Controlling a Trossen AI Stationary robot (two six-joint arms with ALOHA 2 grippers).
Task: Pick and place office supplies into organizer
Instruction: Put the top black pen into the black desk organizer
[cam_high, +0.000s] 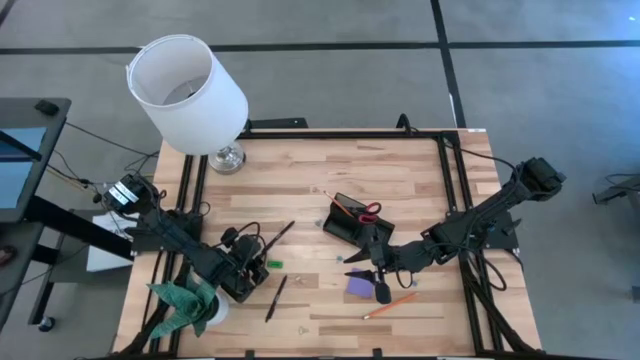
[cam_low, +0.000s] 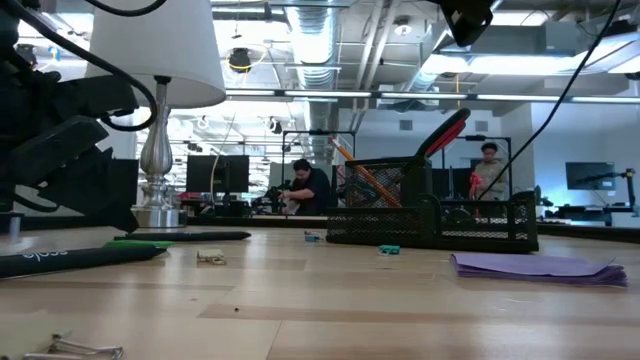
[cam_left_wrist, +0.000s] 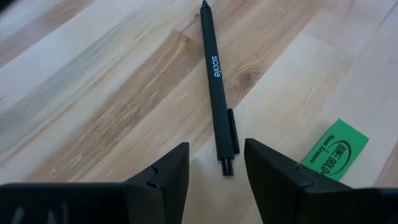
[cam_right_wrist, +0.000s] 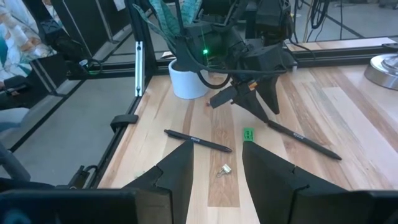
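My left gripper (cam_high: 255, 262) (cam_left_wrist: 216, 165) is open and low over the table, one finger on each side of the clip end of a black pen (cam_left_wrist: 216, 87) (cam_high: 280, 238) that lies flat. A tiny green piece (cam_left_wrist: 333, 149) (cam_high: 273, 263) lies beside it. My right gripper (cam_high: 372, 282) (cam_right_wrist: 217, 168) hovers open over the purple note pad (cam_high: 358, 286) (cam_low: 540, 267) and holds nothing. The black organizer (cam_high: 348, 226) (cam_low: 430, 215) holds red-handled scissors (cam_high: 370, 210) and an orange pencil (cam_low: 365, 180). A second black pen (cam_high: 276, 297) (cam_right_wrist: 198, 140) and an orange pencil (cam_high: 390, 305) lie loose.
A white-shaded lamp (cam_high: 190, 90) stands at the far left of the table. A green paper plant in a white pot (cam_high: 195, 300) sits by the left arm. Small metal clips (cam_right_wrist: 224, 169) (cam_low: 85, 350) lie on the wood. People sit in the room beyond (cam_low: 310, 185).
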